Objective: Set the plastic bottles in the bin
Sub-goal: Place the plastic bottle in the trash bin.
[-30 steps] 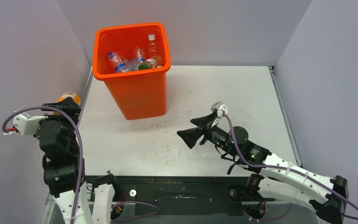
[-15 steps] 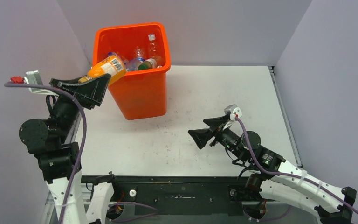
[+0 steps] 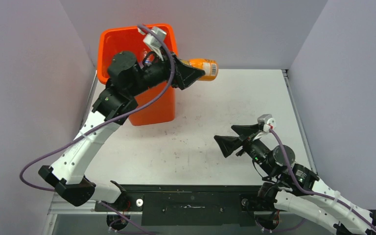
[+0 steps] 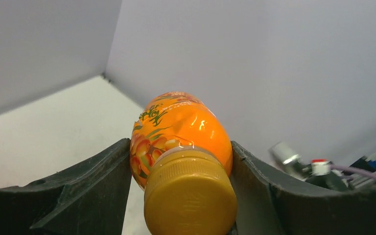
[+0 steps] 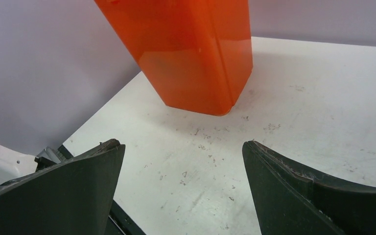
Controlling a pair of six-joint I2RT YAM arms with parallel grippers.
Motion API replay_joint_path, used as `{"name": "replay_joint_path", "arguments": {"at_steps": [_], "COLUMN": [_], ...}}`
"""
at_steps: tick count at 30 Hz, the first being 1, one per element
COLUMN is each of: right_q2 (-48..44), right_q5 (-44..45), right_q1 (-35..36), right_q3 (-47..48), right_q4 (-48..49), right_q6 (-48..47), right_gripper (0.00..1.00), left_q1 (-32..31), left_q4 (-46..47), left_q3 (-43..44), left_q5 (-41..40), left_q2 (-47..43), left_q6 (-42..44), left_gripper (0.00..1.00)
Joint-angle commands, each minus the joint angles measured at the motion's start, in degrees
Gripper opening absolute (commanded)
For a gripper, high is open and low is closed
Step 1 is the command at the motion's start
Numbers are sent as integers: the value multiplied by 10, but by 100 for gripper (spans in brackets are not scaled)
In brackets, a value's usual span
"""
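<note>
The left tool grips an orange bottle just right of the bin in the upper left, past its rim and over the worktop, so it is not yet dropped in. The right tool, lower right, gapes wide and empty. No other bottle shows outside the bin, so this is probably the last.

Left arm first: white shells dotted with small dark screw holes, chunky round black joint housings, and a black block at its foot. A purple cable loops alongside, up to a grey-white wrist camera. Right arm, same livery, with a white wrist block tipped red. Left fingers and right fingers: matte black wedges, the right pair's edges lightly scuffed.
</note>
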Motion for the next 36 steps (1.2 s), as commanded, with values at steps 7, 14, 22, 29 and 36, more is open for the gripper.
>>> {"name": "replay_joint_path", "arguments": {"at_steps": [7,14,22,29,36], "right_q2": [-110,-40,44,80,101], "right_q5": [-29,-243,-260,-275,-266], "right_q1": [3,1,-3,-1,4], "right_q3": [4,71,113,105,71], "right_q4": [0,21,6,23,74], "right_q6": [-34,-64,-135,-170,-126], "right_gripper": [93,90,90,90,90], "left_q1": [-6,-6,-16,-24,-33], "left_q4": [-112,-173,-286,-296,-238], "left_q3": [-42,-187,-175,-181,-216], "left_q5": [189,270,267,267,280], "left_q2": [-94,-177,-146,-106,-109], "left_q6": [185,232,253,244,215], "left_gripper": [0,0,0,0,0]}}
